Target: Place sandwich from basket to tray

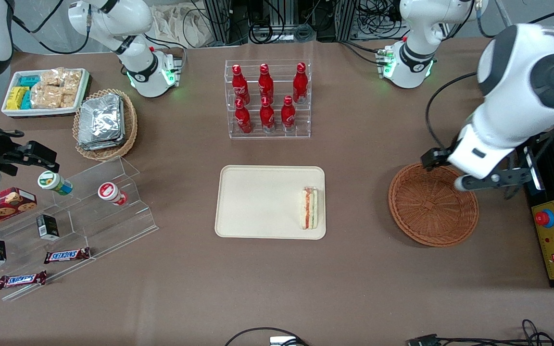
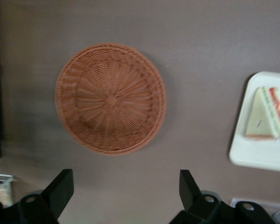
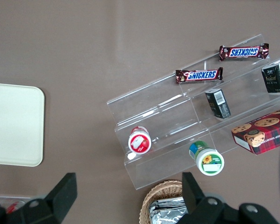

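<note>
Sandwich (image 1: 309, 207) on tray (image 1: 258, 202) — pincer (image 2: 126, 186) apart

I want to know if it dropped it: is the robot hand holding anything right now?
Nothing. The gripper is open above the empty basket, and the sandwich lies on the tray.

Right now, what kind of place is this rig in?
Likely a robotics lab staging a snack counter: cola bottles racked, sandwich on the tray, empty basket, and the gripper with fingers open above the table.

The left arm (image 1: 508, 120) has glossy white shells, dark grey joint caps, and black fingers (image 2: 60, 191).
</note>
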